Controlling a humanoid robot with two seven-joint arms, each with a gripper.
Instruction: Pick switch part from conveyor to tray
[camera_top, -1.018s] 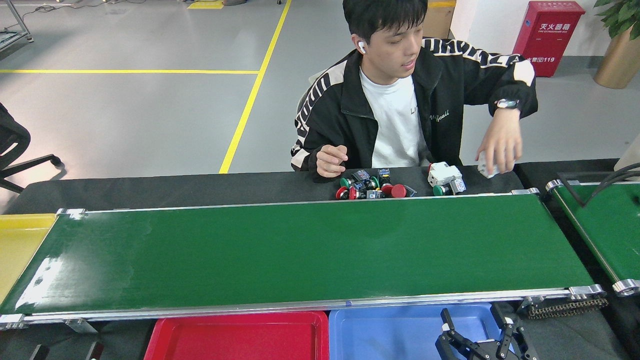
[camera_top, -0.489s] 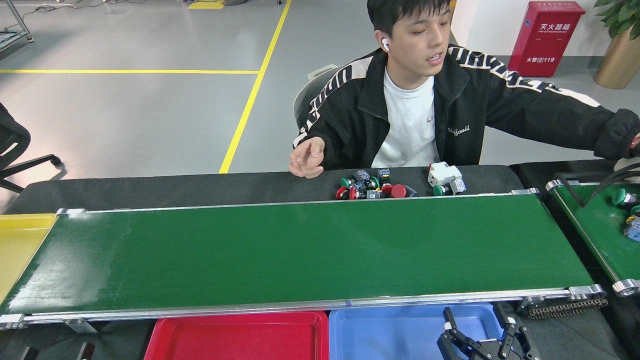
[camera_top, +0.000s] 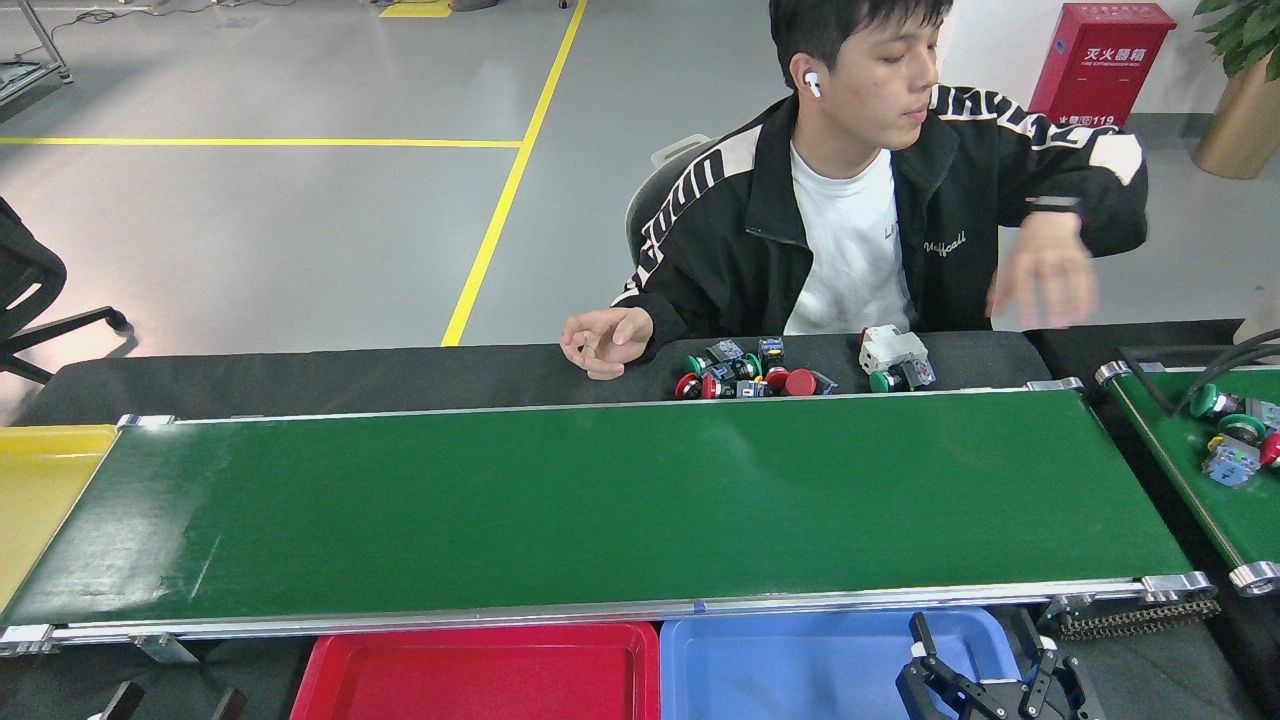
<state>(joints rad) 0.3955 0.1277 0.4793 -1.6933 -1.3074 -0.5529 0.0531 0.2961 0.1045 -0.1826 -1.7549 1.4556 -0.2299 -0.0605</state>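
Green conveyor (camera_top: 600, 500) bare; switch parts (camera_top: 1232, 432) sit on side belt (camera_top: 1215, 500). Right gripper (camera_top: 985, 670) open over blue tray (camera_top: 800, 665), left just in view. Risk: mistimed grab.

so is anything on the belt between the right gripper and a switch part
No part is on the conveyor yet. The switch parts lie on the second belt, far right. The right gripper, open over the blue tray, has nothing visible blocking it.

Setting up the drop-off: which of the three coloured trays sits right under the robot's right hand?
The blue tray; the right hand hangs over it. The red tray lies beside it, the yellow tray far left.
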